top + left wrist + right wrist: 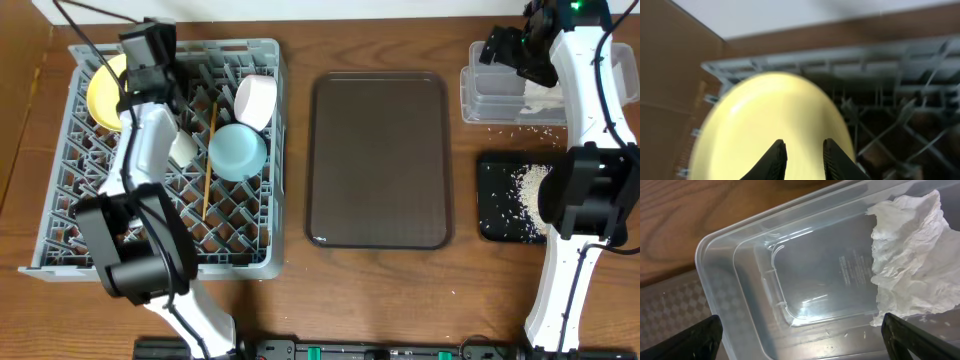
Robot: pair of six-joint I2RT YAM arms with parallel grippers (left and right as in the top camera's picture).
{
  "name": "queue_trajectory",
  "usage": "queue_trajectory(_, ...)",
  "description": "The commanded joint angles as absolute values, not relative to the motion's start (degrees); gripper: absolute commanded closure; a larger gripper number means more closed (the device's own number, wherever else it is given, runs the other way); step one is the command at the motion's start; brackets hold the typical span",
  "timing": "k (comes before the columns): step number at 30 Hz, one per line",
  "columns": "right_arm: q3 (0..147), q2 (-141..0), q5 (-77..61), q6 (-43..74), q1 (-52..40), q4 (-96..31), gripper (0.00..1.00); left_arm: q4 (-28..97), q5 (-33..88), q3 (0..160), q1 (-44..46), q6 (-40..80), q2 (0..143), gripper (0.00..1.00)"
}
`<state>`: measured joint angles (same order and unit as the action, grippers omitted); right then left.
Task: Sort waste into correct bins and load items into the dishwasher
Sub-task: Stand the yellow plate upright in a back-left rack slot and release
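The work surface is a brown wooden table, its grain visible across the overhead view. In the left wrist view a pale surface is seen beyond the table's far edge.

A grey dish rack is placed at the left end of the table. A dark brown serving tray is laid in the middle, apart from the rack. At the right end, a clear tub is set at the far side and a black tray nearer. Both are partly covered by the right arm.

Inside the rack, the yellow plate is stood in the far left corner. The white bowl is tilted at the far right, and the blue bowl is placed just beside it. A white cup is partly hidden by the left arm. The chopsticks are laid across the rack, just beside the blue bowl.

The napkin is contained in the tub, against one wall. Rice is piled in the black tray, and loose grains are scattered on the table between tray and tub.

The left gripper is positioned over the face of the plate. Its fingers are a narrow gap apart, and nothing is gripped. They are cut off by the lower frame edge, and the rack behind is blurred. The right gripper is spread wide above the tub and is empty. Only its fingertips are seen, at the lower corners.
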<state>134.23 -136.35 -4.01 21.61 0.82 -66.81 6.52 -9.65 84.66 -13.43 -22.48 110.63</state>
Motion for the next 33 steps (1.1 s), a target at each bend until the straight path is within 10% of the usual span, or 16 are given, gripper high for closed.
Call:
queue_trajectory(1, 135.17, -135.66, -3.22, 20.71, 0.36, -66.87, 0.01, 7.4, -2.66, 84.27, -15.59, -21.67, 113.21, 0.73)
queue_trajectory(33, 135.2, -135.66, -3.25, 20.71, 0.36, -66.87, 0.01, 11.51, 3.66, 84.29, -19.2, -15.57, 119.26, 0.75)
